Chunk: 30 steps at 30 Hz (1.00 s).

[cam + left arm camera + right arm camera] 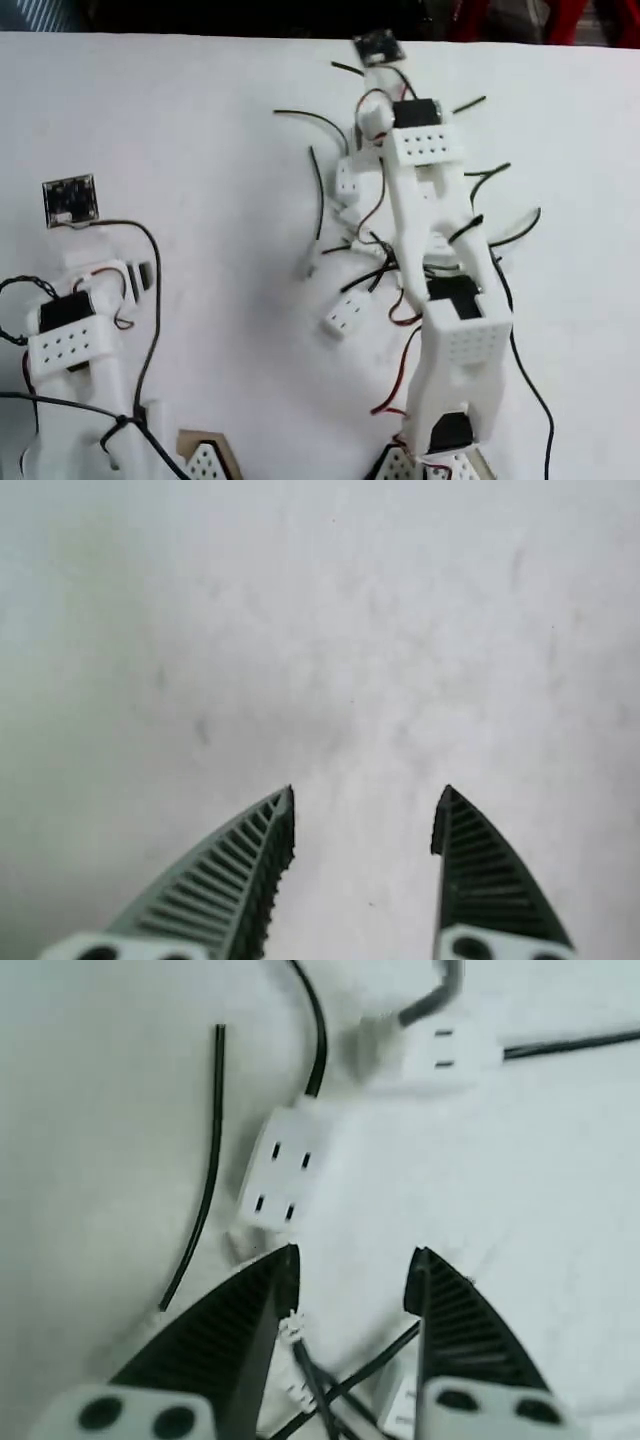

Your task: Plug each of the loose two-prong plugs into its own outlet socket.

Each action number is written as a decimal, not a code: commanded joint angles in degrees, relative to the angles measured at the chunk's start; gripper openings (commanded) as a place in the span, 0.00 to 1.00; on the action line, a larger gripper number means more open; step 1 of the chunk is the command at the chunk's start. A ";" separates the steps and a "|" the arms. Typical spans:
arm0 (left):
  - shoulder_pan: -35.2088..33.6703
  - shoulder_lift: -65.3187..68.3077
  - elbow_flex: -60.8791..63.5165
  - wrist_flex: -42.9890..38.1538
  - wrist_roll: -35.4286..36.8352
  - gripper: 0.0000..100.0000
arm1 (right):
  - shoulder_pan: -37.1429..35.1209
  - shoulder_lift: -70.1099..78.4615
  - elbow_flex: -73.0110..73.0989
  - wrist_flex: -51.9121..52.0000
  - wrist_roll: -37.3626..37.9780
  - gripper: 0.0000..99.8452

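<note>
Since a loose plug [308,266] looks small and light on a thin, limp cord, it probably wants pinching by its hard white body, not the wire. The plugs lie among socket blocks [280,1165] centre-right, beneath the outstretched right gripper [355,1252], jaws spread. The left gripper [368,792], near left, hangs over bare table [300,630], jaws likewise apart.

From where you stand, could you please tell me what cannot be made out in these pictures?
High view: the right arm covers part of the tangle of cords beneath it.
Right wrist view: the farther outlet socket is blurred.
Right wrist view: a white piece by the right gripper is cut off.
</note>
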<state>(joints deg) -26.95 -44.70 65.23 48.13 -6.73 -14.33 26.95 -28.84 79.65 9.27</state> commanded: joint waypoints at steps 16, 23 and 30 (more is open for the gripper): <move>-0.40 -1.71 -0.18 -1.14 0.09 0.23 | -16.66 4.79 -2.64 16.40 -23.30 0.13; -0.40 -1.71 -0.18 -1.14 0.09 0.23 | -17.27 10.42 -3.16 15.96 -25.76 0.13; -0.40 -1.71 -0.18 -1.14 0.09 0.23 | -17.45 14.11 -3.16 15.96 -27.96 0.13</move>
<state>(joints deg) -26.95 -44.70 65.23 48.13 -6.73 -31.03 41.27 -29.01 95.38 -17.54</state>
